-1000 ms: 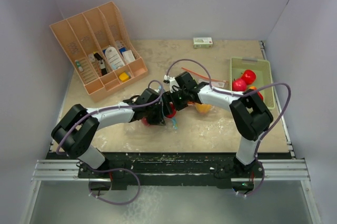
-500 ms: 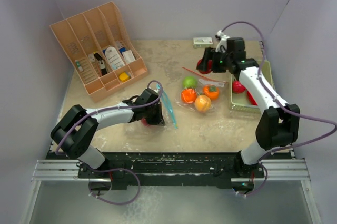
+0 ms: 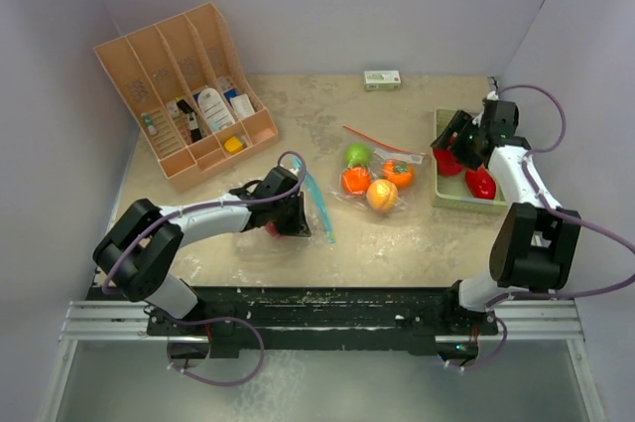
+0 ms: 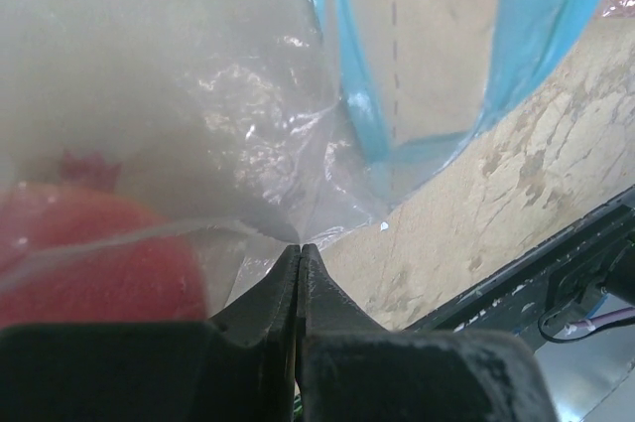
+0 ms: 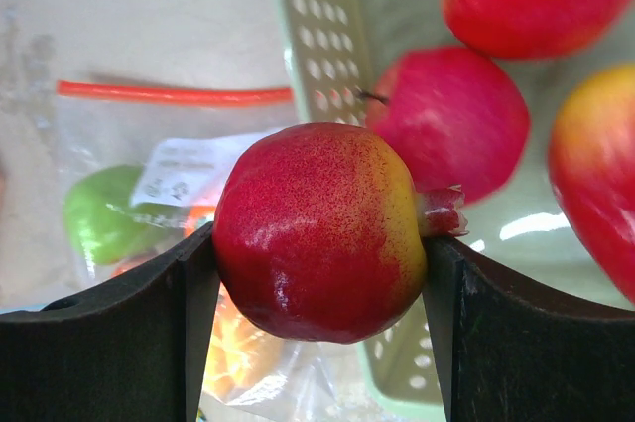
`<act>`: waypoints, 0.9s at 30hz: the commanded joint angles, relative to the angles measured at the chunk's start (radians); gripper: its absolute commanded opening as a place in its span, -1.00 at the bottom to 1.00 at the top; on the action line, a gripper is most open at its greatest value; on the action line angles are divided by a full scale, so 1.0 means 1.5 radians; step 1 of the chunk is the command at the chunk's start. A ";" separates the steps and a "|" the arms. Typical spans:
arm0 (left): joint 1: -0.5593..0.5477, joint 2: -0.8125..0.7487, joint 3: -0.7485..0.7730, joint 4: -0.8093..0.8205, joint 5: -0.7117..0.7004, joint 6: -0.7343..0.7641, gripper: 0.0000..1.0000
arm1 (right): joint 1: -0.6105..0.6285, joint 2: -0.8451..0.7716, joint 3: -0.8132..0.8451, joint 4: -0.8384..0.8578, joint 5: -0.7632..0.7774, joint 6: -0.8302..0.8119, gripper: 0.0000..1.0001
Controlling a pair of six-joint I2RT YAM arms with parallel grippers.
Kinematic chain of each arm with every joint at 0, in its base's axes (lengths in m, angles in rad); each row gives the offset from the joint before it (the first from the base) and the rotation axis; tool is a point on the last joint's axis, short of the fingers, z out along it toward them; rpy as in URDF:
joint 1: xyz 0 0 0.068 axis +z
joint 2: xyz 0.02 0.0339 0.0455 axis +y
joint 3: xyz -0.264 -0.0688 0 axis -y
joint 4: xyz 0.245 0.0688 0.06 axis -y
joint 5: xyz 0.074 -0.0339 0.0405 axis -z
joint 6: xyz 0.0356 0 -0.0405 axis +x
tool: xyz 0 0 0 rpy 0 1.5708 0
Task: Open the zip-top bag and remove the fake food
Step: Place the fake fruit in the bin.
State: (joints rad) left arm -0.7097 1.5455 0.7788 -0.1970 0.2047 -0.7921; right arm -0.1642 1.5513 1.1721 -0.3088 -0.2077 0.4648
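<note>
My left gripper [image 3: 289, 215] is shut on the clear plastic of a zip-top bag with a blue zip strip [image 3: 319, 202]. In the left wrist view the jaws pinch the film [image 4: 299, 243], and a red fruit [image 4: 89, 243] lies inside the bag at the left. My right gripper [image 3: 454, 150] is shut on a red-and-yellow pomegranate-like toy fruit [image 5: 317, 228] and holds it over the left wall of the pale green tray [image 5: 327, 25]. Several red fruits [image 5: 451, 119] lie in the tray. Green [image 3: 357, 155], orange [image 3: 354, 181] and yellow-orange [image 3: 382, 195] fruits lie in a second clear bag with a red zip [image 5: 169, 94].
A peach desk organiser [image 3: 184, 89] with small items stands at the back left. A small white box [image 3: 382, 78] lies by the back wall. The tray [image 3: 496, 124] sits against the right wall. The arms' mounting rail runs along the near edge.
My right arm has swung from the bag near the left gripper, past the back of the table, to over the tray, carrying the red fruit. The left gripper has stayed put.
</note>
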 commanded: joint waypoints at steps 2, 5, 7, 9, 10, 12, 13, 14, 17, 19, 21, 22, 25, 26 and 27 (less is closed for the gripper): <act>0.000 -0.039 -0.015 0.016 -0.010 0.010 -1.00 | -0.004 -0.091 -0.051 0.003 0.110 0.032 0.16; 0.000 -0.044 -0.024 0.018 -0.007 0.009 -1.00 | -0.006 -0.101 -0.070 -0.001 0.146 0.034 0.22; 0.000 -0.047 -0.028 0.016 -0.007 0.010 -1.00 | -0.006 -0.109 -0.068 -0.008 0.167 0.024 0.31; -0.001 -0.052 -0.034 0.016 -0.006 0.010 -1.00 | -0.006 -0.115 -0.058 -0.020 0.189 0.014 0.49; 0.000 -0.053 -0.035 0.016 -0.006 0.010 -1.00 | -0.005 -0.116 -0.053 -0.025 0.197 0.010 0.59; 0.000 -0.054 -0.034 0.015 -0.003 0.012 -1.00 | -0.005 -0.119 -0.052 -0.031 0.207 0.002 0.74; 0.000 -0.054 -0.032 0.012 -0.003 0.014 -1.00 | -0.005 -0.123 -0.053 -0.031 0.207 0.001 0.77; 0.000 -0.056 -0.028 0.008 -0.010 0.017 -1.00 | -0.005 -0.127 -0.055 -0.031 0.207 0.000 0.78; -0.001 -0.070 -0.010 -0.010 -0.022 0.027 -1.00 | 0.001 -0.140 -0.055 -0.027 0.228 -0.031 0.86; -0.001 -0.085 0.011 -0.028 -0.035 0.037 -1.00 | 0.022 -0.153 -0.051 -0.023 0.227 -0.047 0.88; -0.001 -0.096 0.040 -0.047 -0.044 0.049 -1.00 | 0.060 -0.172 -0.048 -0.011 0.227 -0.061 0.88; -0.001 -0.105 0.053 -0.053 -0.047 0.057 -1.00 | 0.084 -0.182 -0.049 -0.002 0.222 -0.064 0.86; -0.001 -0.149 0.077 -0.068 -0.072 0.075 -1.00 | 0.142 -0.189 -0.051 0.029 0.144 -0.052 0.74; -0.001 -0.168 0.082 -0.075 -0.083 0.079 -1.00 | 0.161 -0.182 -0.050 0.035 0.113 -0.043 0.68; -0.001 -0.184 0.087 -0.080 -0.093 0.081 -1.00 | 0.183 -0.166 -0.046 0.038 0.089 -0.038 0.59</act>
State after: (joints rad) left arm -0.7101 1.3834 0.8398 -0.2939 0.1341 -0.7231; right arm 0.0177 1.2861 1.0733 -0.3180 0.0696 0.4057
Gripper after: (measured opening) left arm 0.003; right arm 0.855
